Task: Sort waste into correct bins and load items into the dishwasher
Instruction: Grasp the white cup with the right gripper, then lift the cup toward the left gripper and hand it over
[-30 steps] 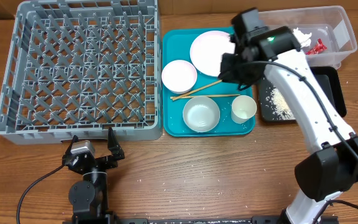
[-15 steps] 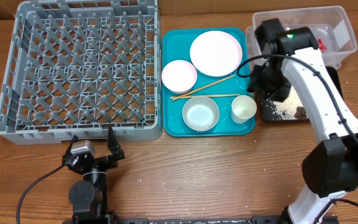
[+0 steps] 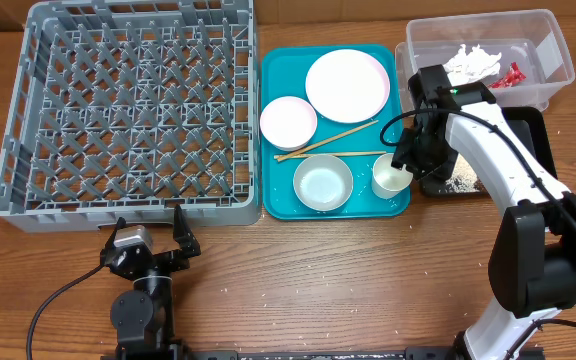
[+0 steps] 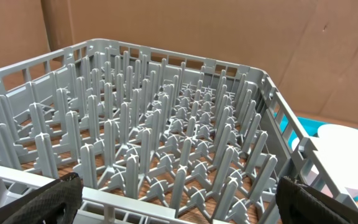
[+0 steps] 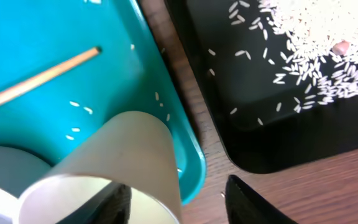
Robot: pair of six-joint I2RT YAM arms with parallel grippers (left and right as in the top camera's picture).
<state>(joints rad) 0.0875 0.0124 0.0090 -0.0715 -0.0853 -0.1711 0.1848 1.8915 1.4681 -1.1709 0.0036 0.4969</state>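
My right gripper [image 3: 406,163] is open and low over the small white cup [image 3: 392,174] on the teal tray [image 3: 276,62]. In the right wrist view one finger [image 5: 118,204] is inside the cup [image 5: 123,155] and the other [image 5: 248,200] is outside its wall, not touching. The plate [image 3: 346,85], two bowls [image 3: 288,121] [image 3: 323,183] and chopsticks [image 3: 330,138] lie on the teal tray. The napkin [image 3: 471,63] and red wrapper [image 3: 511,75] are in the clear tub [image 3: 553,40]. Rice [image 5: 316,43] and a brown lump [image 5: 340,46] lie in the black tray [image 5: 278,130]. My left gripper [image 3: 158,245] is open and empty in front of the grey rack [image 3: 128,100].
The rack [image 4: 166,124] fills the left wrist view, with the plate's edge [image 4: 350,152] at the right. A few rice grains lie on the teal tray [image 5: 55,31] next to a chopstick [image 5: 39,78]. Bare wood shows between the teal and black trays.
My right arm has swung from above the plate over to the black tray, then come down and left onto the cup. The left arm has not moved.
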